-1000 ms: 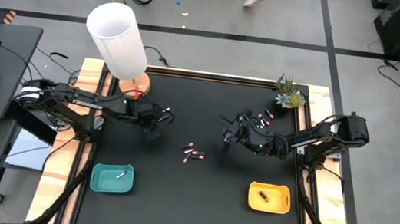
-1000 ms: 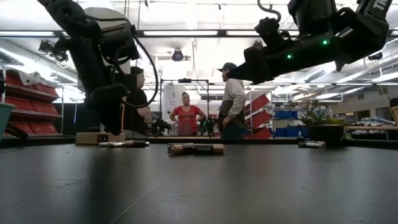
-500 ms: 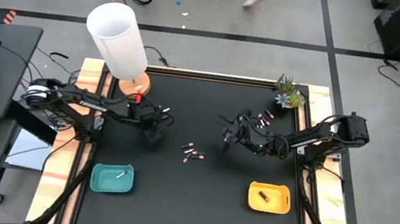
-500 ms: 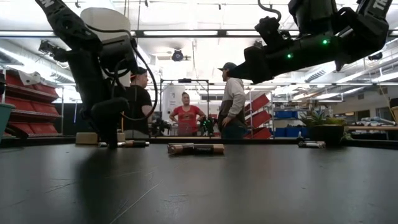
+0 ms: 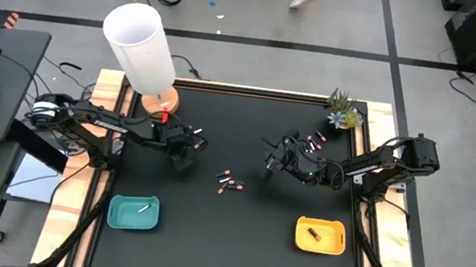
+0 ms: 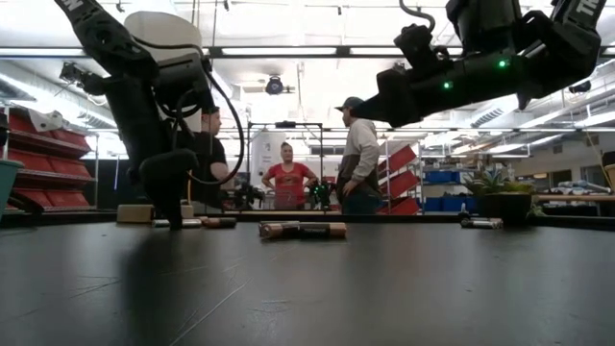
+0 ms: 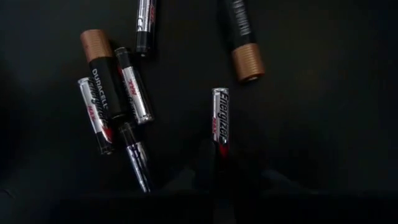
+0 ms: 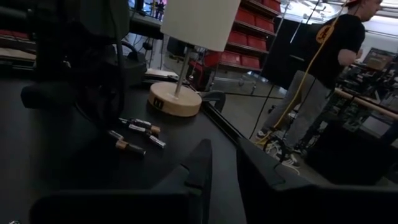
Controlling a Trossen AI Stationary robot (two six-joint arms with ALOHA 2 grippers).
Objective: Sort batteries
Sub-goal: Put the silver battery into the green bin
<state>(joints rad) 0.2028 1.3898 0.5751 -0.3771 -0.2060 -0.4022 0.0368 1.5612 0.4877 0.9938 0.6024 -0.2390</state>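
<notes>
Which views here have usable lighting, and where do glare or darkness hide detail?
High view: evenly lit. Low view: ceiling lights backlight the arms into silhouettes. Left wrist view: dim, though the Energizer battery label reads. Right wrist view: near fingers blurred, lamp base clear.

The tabletop [image 5: 234, 234] was covered in a matt black sheet, faintly scuffed, with pale bare wood strips [image 5: 96, 124] along its edges. The batteries [image 7: 118, 93] near the lamp had glossy metallic wrappers, silver and black, two of them with coppery ends [image 7: 247, 62]. The lamp [image 5: 143, 52] had a smooth white shade that looked like paper or cloth, on a light round wooden base [image 8: 174, 99]. Both trays, teal [image 5: 132, 214] and yellow [image 5: 320, 236], looked like smooth plastic. The arms were dark matt metal or plastic.
</notes>
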